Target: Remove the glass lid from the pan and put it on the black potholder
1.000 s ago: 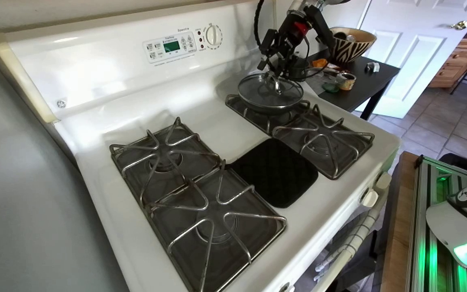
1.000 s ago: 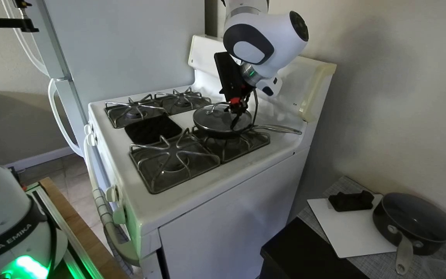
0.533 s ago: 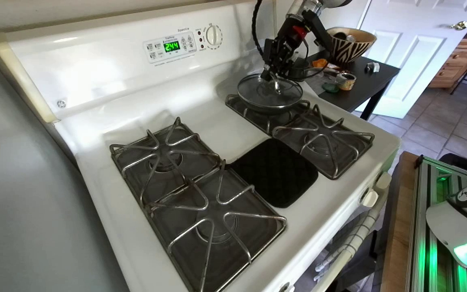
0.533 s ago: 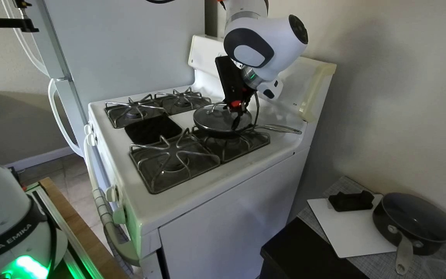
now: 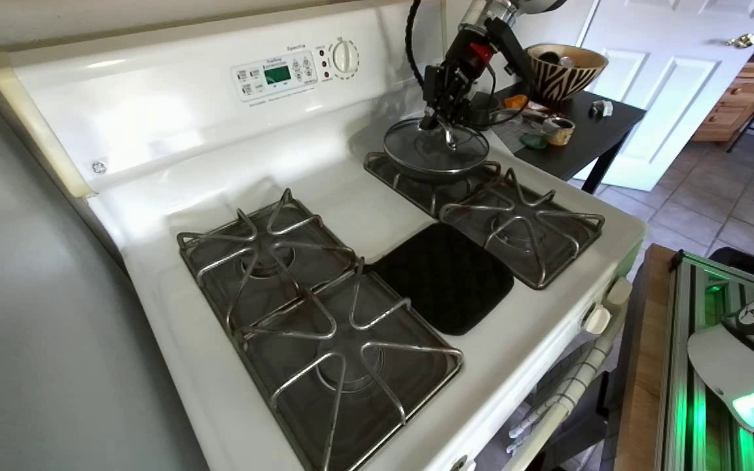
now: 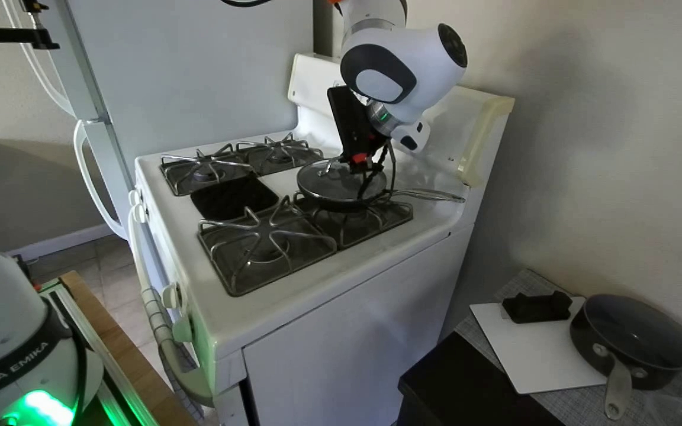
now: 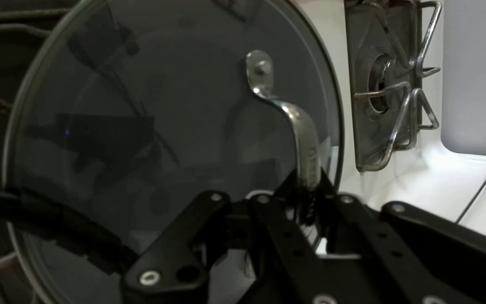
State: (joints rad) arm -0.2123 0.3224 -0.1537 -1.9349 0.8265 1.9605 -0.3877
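While I look down through the wrist view, the metal handle (image 7: 302, 131) of the glass lid (image 7: 175, 84) arches away to four o'clock, where my gripper (image 7: 308, 188) meets it: the jaws pinch that handle, one on each side. A black cable (image 7: 57, 221) crosses the glass from eight o'clock. In both exterior views the lid covers the dark frying pan (image 6: 341, 206), which stands on a back burner (image 6: 370, 222) of the stove (image 6: 347, 331). In an exterior view I see the pan's long handle (image 6: 427, 195) pointing to three o'clock and the black potholder (image 6: 234, 197) lying flat on the white worktop (image 6: 341, 269), at nine o'clock from the pan. There too, my arm's base (image 6: 9, 367) glows green at eight o'clock, and a saucepan (image 6: 631, 337) sits at four. In an exterior view the control panel (image 5: 275, 75) is at eleven o'clock, and a striped bowl (image 5: 567, 72) stands between one and two.
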